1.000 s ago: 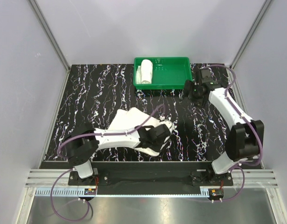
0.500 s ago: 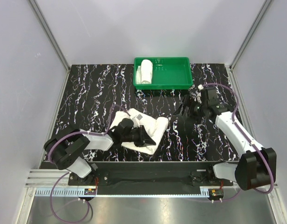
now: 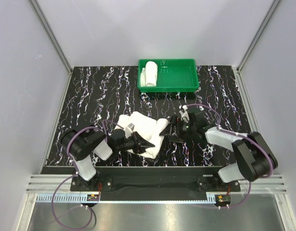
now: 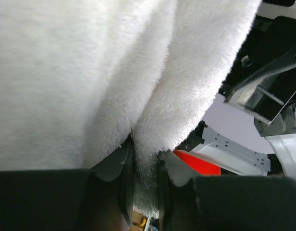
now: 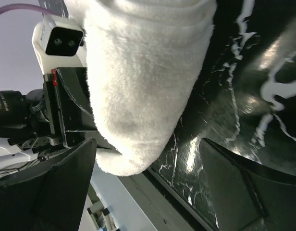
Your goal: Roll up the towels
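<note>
The white-and-black left arm (image 3: 97, 144) lies low, reaching from its base at 7 o'clock toward 3 o'clock. The black two-finger left end effector (image 3: 146, 144) has its fingers (image 4: 125, 168) pinched onto a fold of the white terry-cloth towel (image 4: 90, 72). The right arm (image 3: 225, 137) is folded low. The right end effector (image 3: 173, 129) points toward 9 o'clock, facing the left one, with its fingers (image 5: 52, 192) spread wide.

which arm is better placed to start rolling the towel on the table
Left. The left gripper pinches a fold of the towel between its shut fingers, while the right gripper is open at the towel's end, gripping nothing.
</note>
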{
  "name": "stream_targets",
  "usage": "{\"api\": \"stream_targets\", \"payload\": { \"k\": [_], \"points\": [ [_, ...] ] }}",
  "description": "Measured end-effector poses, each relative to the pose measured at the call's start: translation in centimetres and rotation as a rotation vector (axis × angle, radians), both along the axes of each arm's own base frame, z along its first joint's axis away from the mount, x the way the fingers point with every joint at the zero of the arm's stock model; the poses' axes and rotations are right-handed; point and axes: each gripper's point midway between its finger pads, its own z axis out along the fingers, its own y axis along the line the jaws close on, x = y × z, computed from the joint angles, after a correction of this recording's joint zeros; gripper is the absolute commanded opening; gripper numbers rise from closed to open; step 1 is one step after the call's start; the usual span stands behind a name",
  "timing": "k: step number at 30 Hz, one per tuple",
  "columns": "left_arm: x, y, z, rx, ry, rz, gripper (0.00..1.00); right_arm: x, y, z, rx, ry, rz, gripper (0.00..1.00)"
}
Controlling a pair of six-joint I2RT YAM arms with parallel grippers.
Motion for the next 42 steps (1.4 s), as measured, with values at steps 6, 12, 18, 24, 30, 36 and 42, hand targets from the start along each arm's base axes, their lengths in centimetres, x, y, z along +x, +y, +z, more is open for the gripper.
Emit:
{"api": "stream_targets", "payload": {
  "k": [6, 12, 18, 24, 30, 36, 42],
  "points": [
    [0.1, 0.6, -0.5, -0.022, 0.059, 0.032, 0.0, -0.4, 2.7, -2.9, 0.019, 0.027, 0.034, 0.95],
    [0.5, 1.0, -0.6, -0.049, 0.078, 0.049, 0.0, 0.6, 4.4, -3.0, 0.079, -0.013, 0.047, 0.79],
    [0.5, 1.1, -0.7, -0.051, 0.075, 0.047, 0.02, 0.8, 5.6, -4.1, 0.108, -0.014, 0.058, 0.48],
    [0.5, 1.3, -0.9, -0.003, 0.074, 0.039, 0.34, 0.8, 6.1, -4.2, 0.115, -0.017, 0.058, 0.36],
    [1.4, 2.0, -0.6, 0.195, -0.018, 0.02, 0.54, 1.2, 6.1, -4.0, 0.057, -0.018, 0.062, 0.35],
    [3.1, 4.9, 0.8, 0.468, -0.17, 0.055, 0.58, 1.9, 5.5, -3.7, -0.052, -0.018, 0.061, 0.34],
    [2.4, 7.1, 1.7, 0.805, -0.33, 0.021, 0.59, 2.5, 4.5, -3.7, -0.19, 0.008, 0.064, 0.34]
  ]
}}
